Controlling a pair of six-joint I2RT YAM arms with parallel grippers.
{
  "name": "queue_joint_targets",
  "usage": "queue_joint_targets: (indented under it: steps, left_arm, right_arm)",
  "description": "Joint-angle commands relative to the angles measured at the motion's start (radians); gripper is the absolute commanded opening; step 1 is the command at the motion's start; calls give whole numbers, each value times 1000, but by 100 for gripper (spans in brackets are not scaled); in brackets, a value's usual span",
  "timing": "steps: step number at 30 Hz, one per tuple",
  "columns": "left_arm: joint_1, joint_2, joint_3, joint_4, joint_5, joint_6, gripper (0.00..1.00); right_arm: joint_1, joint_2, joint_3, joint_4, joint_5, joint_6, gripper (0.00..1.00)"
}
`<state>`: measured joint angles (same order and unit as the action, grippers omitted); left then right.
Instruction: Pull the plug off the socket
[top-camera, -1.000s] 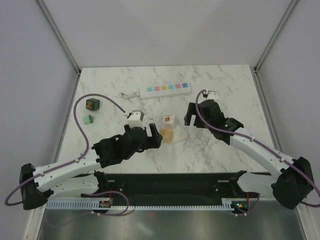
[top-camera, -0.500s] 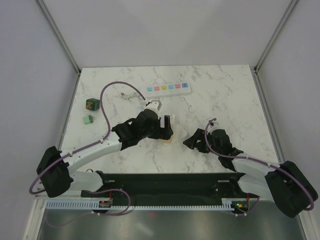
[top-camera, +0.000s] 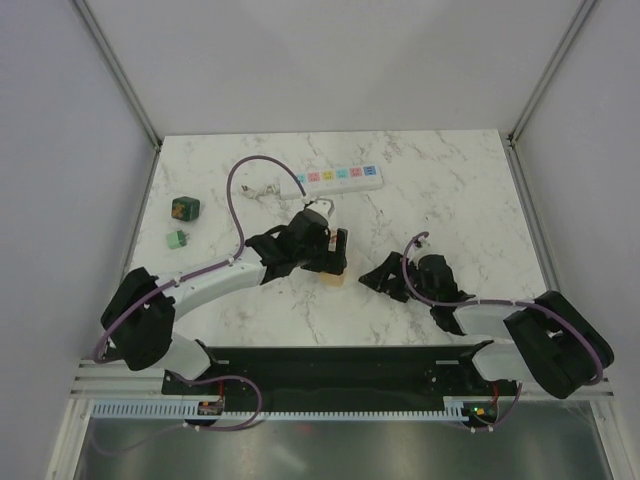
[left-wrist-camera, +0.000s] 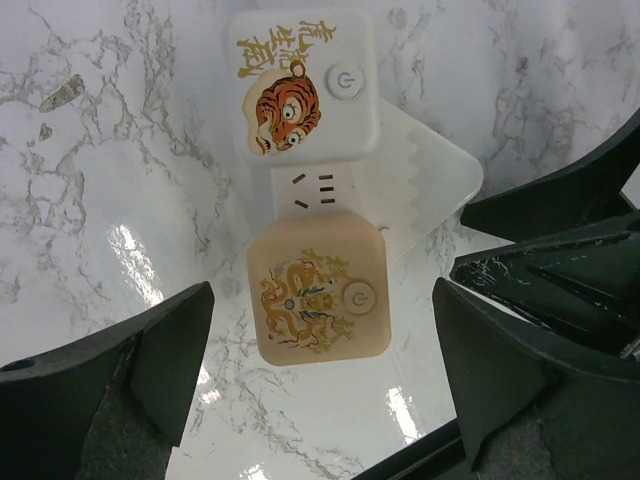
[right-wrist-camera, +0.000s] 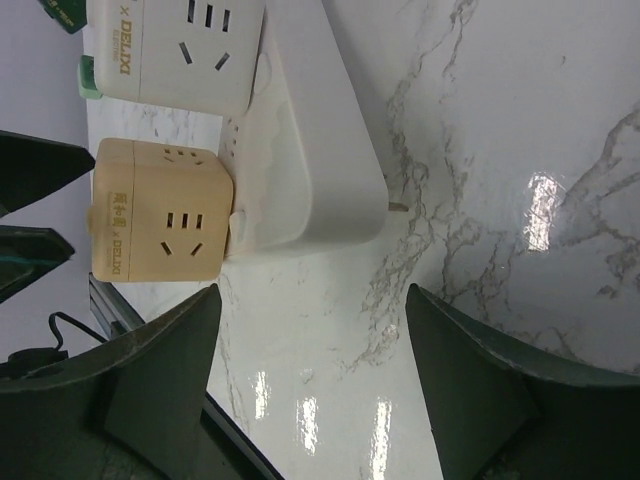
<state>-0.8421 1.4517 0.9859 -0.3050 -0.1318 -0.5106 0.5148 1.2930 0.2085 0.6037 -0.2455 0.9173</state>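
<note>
Jaws spread wide, left claw (left-wrist-camera: 320, 345) has swung in to straddle tan cube (left-wrist-camera: 318, 300) on small white block (left-wrist-camera: 425, 190). Nearby right claw (right-wrist-camera: 315, 370), also open, has pulled back low. The plug (top-camera: 184, 208) sits far left on table (top-camera: 470, 210), well apart from socket (top-camera: 340, 178): already out, I judge.

Plug (right-wrist-camera: 66, 12) and white cube (right-wrist-camera: 175, 50) partly beyond the top edge (right wrist view)
</note>
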Motion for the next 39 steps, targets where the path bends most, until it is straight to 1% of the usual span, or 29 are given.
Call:
queue_joint_targets:
  steps: [1,6,10,17,25,26,27,29,30,32,33,35,39]
  left_arm:
    - [15,44,51,14,14,55,97]
    - [20,82,57,14,20,53,95]
    - [21,102,53,18,34,55,94]
    - [23,125,24,60,98,15,89]
    - [23,127,10,84,126,-6,84]
    - [21,130,10,86,127,-8,82]
    - [21,131,8,89,155,-11,77]
    - [21,131,0,104,178,-25,72]
    - [23,130,-4,112,182,-31,67]
    - [23,127,-16,125,195,-37,63]
    - [23,124,-19,129,198,-42,59]
    - [21,121,-27,133,210,-46,56]
    - [21,110,-47,152,235,-66,47]
  right_arm:
    - [-2,35,15,122,-20,32,81]
    - [-2,115,20,194,-55,69,77]
    - [-2,169,19,293,-93,95,75]
    - [-2,203,22,304,-80,97,74]
    - [-2,216,45,277,-49,81,71]
    - [-4,219,49,277,-48,81,71]
    - [-2,223,52,277,-46,83,70]
    - [-4,230,55,283,-41,89,68]
    - [-2,233,55,292,-40,94,67]
    - [-4,241,58,301,-40,104,66]
    - [-2,244,61,309,-40,106,63]
    - [-2,256,65,312,-35,114,59]
    - [-2,273,62,350,-28,144,58]
